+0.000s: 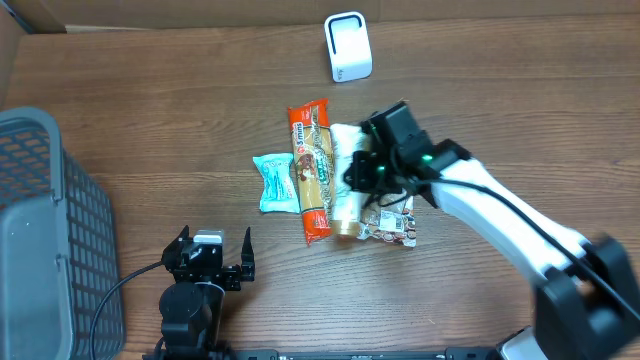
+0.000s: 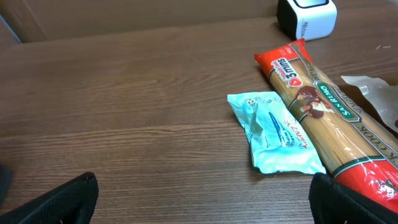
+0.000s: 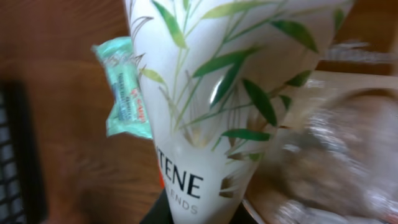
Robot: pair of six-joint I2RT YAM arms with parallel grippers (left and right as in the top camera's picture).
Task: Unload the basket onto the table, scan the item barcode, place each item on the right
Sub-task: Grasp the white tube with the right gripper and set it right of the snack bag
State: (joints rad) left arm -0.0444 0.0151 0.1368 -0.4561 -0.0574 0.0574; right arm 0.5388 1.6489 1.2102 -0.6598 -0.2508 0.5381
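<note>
Closest to me, at 6 o'clock on the table, my left gripper point(image 1: 215, 242) hangs low with its two dark fingers spread wide and nothing between them. At 9 o'clock stands one grey basket point(image 1: 40, 200), a square-meshed plastic crate with a thick rim.

Further out, mid-table, three items lie side by side. One teal tissue packet point(image 2: 277, 130) is soft, crinkled film, pinched at both ends. Touching its 3 o'clock edge is one long spaghetti packet point(image 2: 329, 118), clear film over pale strands with red ends and a green label band. At 3 o'clock of that my right gripper holds up the item to scan, one white bottle point(image 3: 205, 93). It is smooth, glossy plastic printed with green leaves and dark lettering, and its tan cap points toward 6 o'clock. My right gripper point(image 1: 372, 172) sits right over the bottle's upper half. The bottle fills my wrist view, and my fingers are clamped on it. At its 4 o'clock lies one shiny clear packet point(image 1: 392, 228), wrinkled.

Farthest, at 12 o'clock, one small white scanner point(image 1: 348, 46) stands upright, a boxy shape with rounded corners.

The table point(image 1: 150, 110) is dark brown woodgrain, and plain cardboard point(image 1: 200, 12) walls off its far edge.
</note>
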